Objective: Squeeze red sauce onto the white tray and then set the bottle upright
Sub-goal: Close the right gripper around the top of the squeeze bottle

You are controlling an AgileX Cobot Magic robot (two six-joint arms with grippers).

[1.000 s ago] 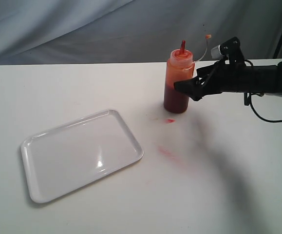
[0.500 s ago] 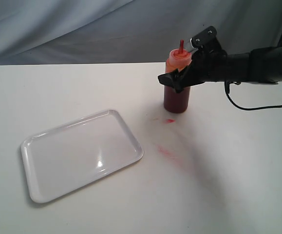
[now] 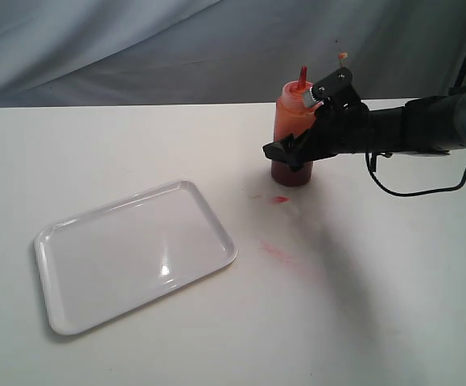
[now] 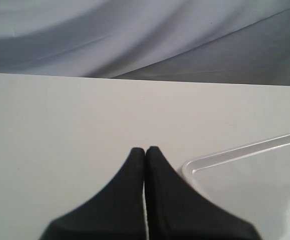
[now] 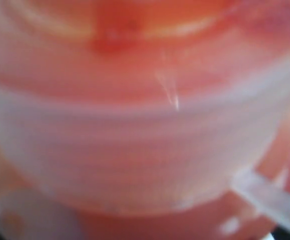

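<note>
Currently, exterior view: translucent orange plastic squeeze bottle (image 3: 291, 117) stands upright on the white table (image 3: 393, 265), well apart from the flat glossy white rectangular tray (image 3: 128, 257). The right gripper (image 3: 295, 153) straddles its lower body, jaws spread wide, probably lining up a grasp; squeezing not yet begun. Left wrist view: left gripper (image 4: 145, 151) pinched together, empty, parked just beside the tray (image 4: 245, 175). Right wrist view: bottle (image 5: 145, 130) fills the frame, blurred.

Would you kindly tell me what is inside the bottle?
Dark red sauce shows through the bottle at its base; its upper part looks paler orange. The right gripper covers the middle, hiding the sauce level.
</note>
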